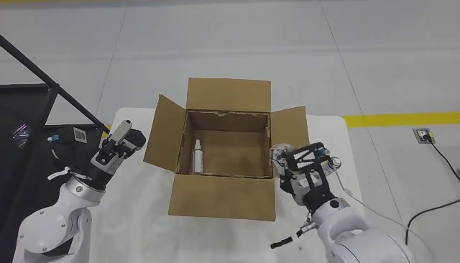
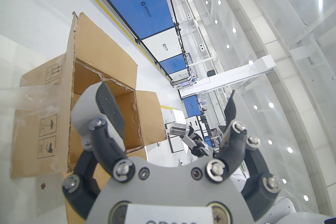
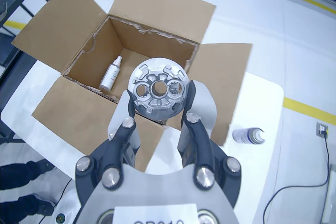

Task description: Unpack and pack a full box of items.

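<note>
An open cardboard box [image 1: 223,191] stands mid-table with all its flaps spread. A white spray bottle [image 1: 198,156] lies inside along one wall, seen too in the right wrist view [image 3: 111,73]. My right gripper [image 3: 160,97] is shut on a round grey metal gear-like disc [image 3: 158,88], held in the air over the box's near corner [image 3: 147,117]; from above the disc [image 1: 282,154] sits by the box's right flap. My left gripper [image 2: 168,104] is open and empty, tilted upward beside the box's left flap [image 2: 47,109]; from above it [image 1: 123,137] hangs left of the box.
A clear bottle with a white cap [image 3: 248,135] stands on the white table [image 1: 136,213] right of the box. A power cable [image 1: 431,213] runs across the floor at right. Black framing and a dark bin [image 1: 29,141] stand off the table's left edge.
</note>
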